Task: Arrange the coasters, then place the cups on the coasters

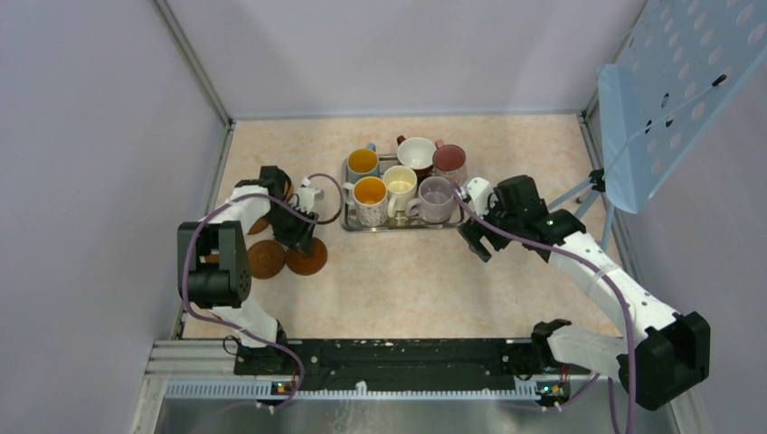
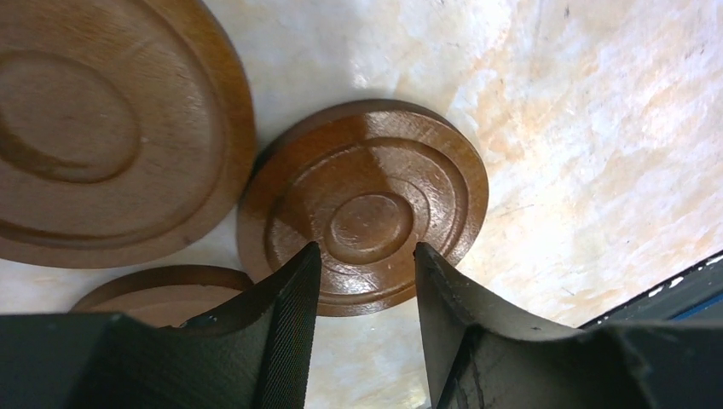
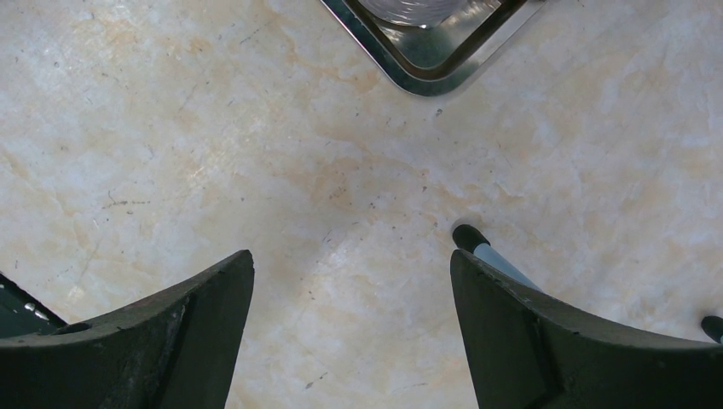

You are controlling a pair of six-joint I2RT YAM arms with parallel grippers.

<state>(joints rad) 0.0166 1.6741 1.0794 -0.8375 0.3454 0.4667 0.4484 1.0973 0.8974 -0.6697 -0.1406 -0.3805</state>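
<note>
while the right gripper [image 3: 351, 260] gapes empty, the left gripper [image 2: 367, 249] hovers half-open over a coaster [image 2: 368, 192].

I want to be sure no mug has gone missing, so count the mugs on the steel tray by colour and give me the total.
Blue mug: 1
Red mug: 1
Maroon-pink mug: 1
White patterned mug: 1
Cream mug: 1
Lilac mug: 1
Total on the tray: 6

Bare tabletop [image 3: 324, 196] is lying open between the right fingers [image 3: 205, 332]; the corner of a steel tray [image 3: 424, 78] is blocking ahead, and a stand foot [image 3: 474, 242] is sitting beside one finger. Three coasters [image 2: 367, 204] are crowding ahead of the left fingers [image 2: 286, 324].
</note>
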